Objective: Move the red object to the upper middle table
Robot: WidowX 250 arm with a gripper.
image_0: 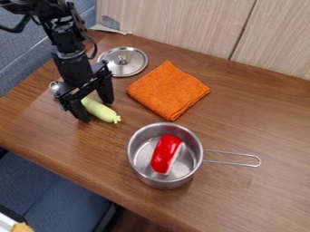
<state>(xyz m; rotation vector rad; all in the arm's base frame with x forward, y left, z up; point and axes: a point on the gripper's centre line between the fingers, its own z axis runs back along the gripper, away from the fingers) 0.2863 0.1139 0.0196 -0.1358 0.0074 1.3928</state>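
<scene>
Steel saucepan point(167, 184), wire-handled; within, one curved, glossy red object point(163, 154), long axis near-to-far, lying lower right of black fingers point(106, 89), spread wide.

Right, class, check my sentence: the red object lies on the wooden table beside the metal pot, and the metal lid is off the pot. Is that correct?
Not quite: the camera view shows the red object inside the metal pot, not beside it. The metal lid is indeed off the pot, on the wooden table.
</scene>
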